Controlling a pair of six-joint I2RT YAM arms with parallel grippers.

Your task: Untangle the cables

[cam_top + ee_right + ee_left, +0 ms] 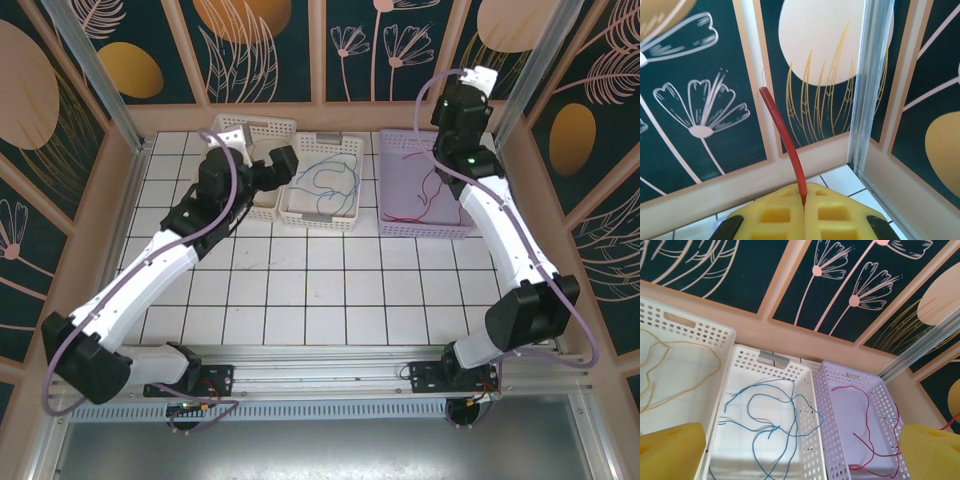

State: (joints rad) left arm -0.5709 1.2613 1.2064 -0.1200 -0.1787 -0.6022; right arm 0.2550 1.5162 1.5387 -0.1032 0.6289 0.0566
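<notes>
The cables lie sorted in three baskets along the back wall. A yellow-tan cable [685, 375] is in the left white basket [255, 127]. A blue cable [325, 183] [775, 425] loops in the middle white basket [320, 222]. A red cable [425, 190] [867, 410] lies in the purple basket [425, 232]. My left gripper [283, 165] [802, 452] hovers open over the left and middle baskets, its yellow fingers [675, 450] wide apart and holding nothing. My right gripper [485, 80] [804, 195] is raised at the back right corner, shut on one end of the red cable [785, 135], which sticks up from the pads.
The baskets stand side by side against the patterned back wall [805, 285]. A metal corner post [872, 80] rises close to the right gripper. White tiled table [320, 290] stretches in front of the baskets.
</notes>
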